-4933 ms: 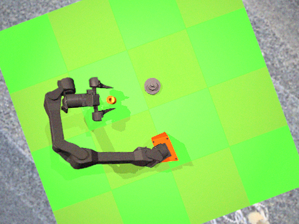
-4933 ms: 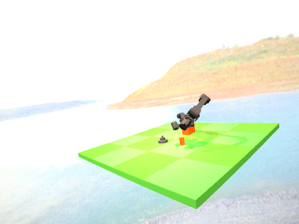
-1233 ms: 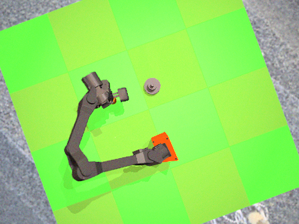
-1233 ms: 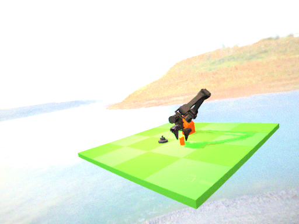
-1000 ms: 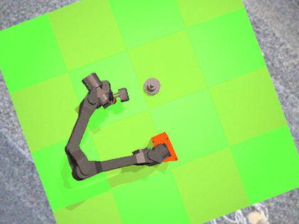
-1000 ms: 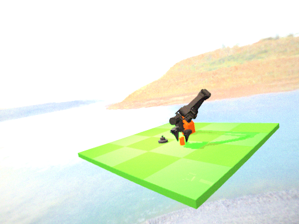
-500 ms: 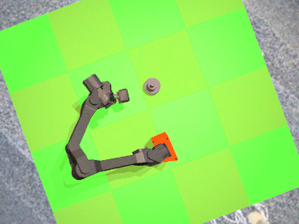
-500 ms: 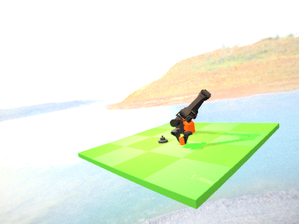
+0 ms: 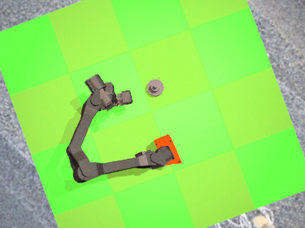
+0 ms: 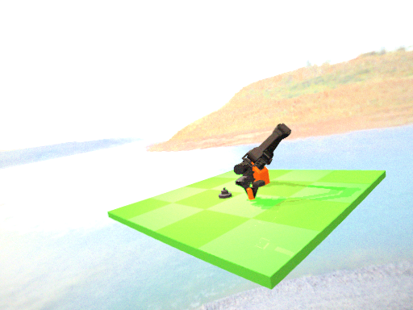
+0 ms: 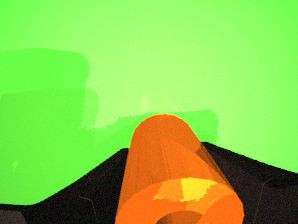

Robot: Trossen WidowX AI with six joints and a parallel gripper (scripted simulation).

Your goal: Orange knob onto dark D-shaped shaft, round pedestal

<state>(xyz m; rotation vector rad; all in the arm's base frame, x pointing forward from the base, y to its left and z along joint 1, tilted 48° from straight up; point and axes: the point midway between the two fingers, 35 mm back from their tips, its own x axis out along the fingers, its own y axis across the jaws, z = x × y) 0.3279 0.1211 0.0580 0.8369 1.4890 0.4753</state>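
Observation:
The orange knob point(image 10: 251, 194) point(image 11: 162, 160) stands at board level, its open top toward the wrist camera; its hole is partly cut off at the bottom of the wrist view. In the top view the arm hides it. My gripper point(image 10: 252, 191) point(image 11: 164, 152) is shut on the knob, one dark finger on each side. The round pedestal point(image 9: 159, 92) point(image 10: 225, 196) stands apart from the gripper, to its right in the top view and to its left in the exterior view. Its shaft point(image 9: 153, 87) point(image 10: 224, 189) is bare and points up; its flat side cannot be made out.
The arm's orange base plate point(image 9: 177, 157) sits at the lower middle of the top view; in the exterior view an orange base part point(image 10: 262, 175) shows behind the gripper. The green checkered board point(image 9: 232, 115) point(image 10: 258, 238) carries everything.

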